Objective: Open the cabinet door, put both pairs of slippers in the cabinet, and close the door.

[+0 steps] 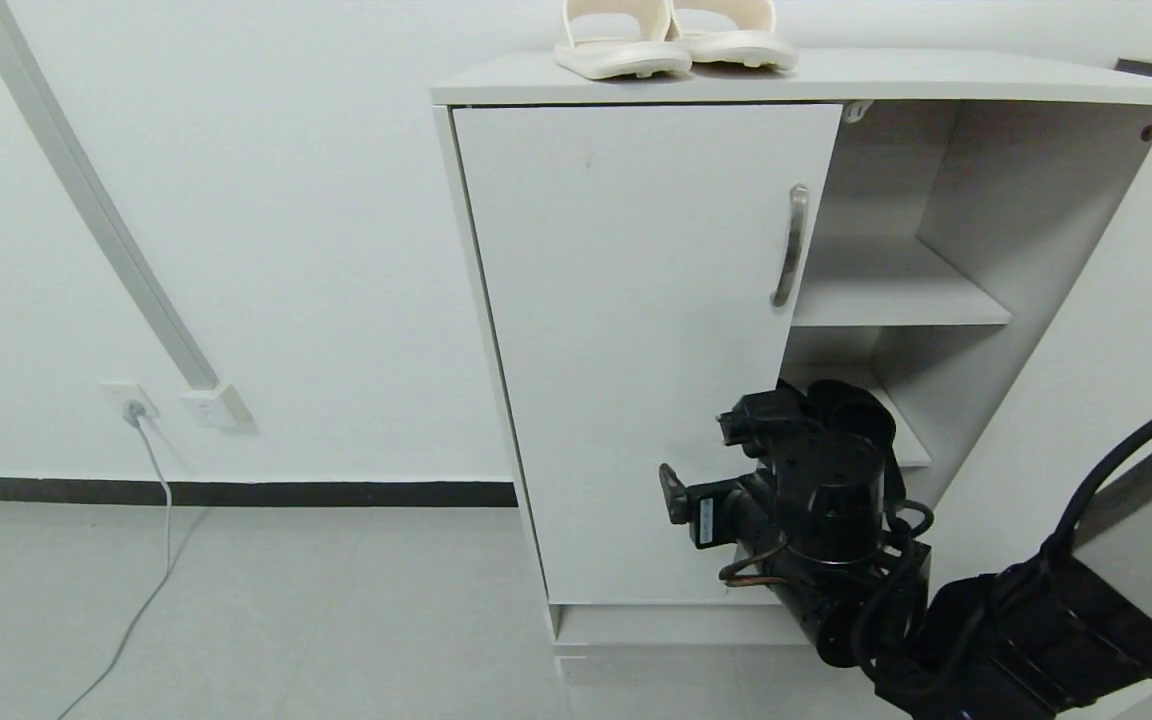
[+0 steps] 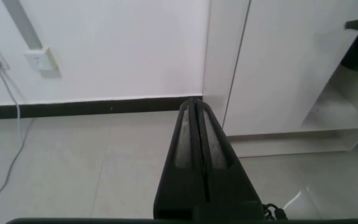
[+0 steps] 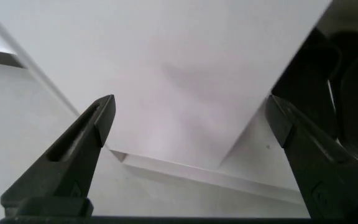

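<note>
the cabinet (image 1: 936,78) is standing against the wall with its left door (image 1: 636,350) shut and its right door (image 1: 1116,330) swung wide open; a cream pair (image 1: 626,55) of slippers is sitting on the cabinet top, side by side, above the shut door; a dark pair (image 3: 353,87) is lying inside, in the lower compartment under the shelf (image 1: 886,285), just past the free edge of the shut door; the handle (image 1: 791,245) is hanging upright near that edge.

the right gripper (image 3: 191,106) is hovering low in front of the cabinet, facing the bottom part of the shut door, its fingers (image 3: 82,143) spread far apart and holding nothing; the dark pair is showing just beside one finger, not touched.

the left gripper (image 2: 196,104) is hanging over the floor (image 2: 92,168), apart from the cabinet's left side, its fingers pressed together with nothing between them; a socket (image 1: 131,400) is sitting on the wall, and a cable (image 1: 151,560) is trailing from it down onto the floor.
</note>
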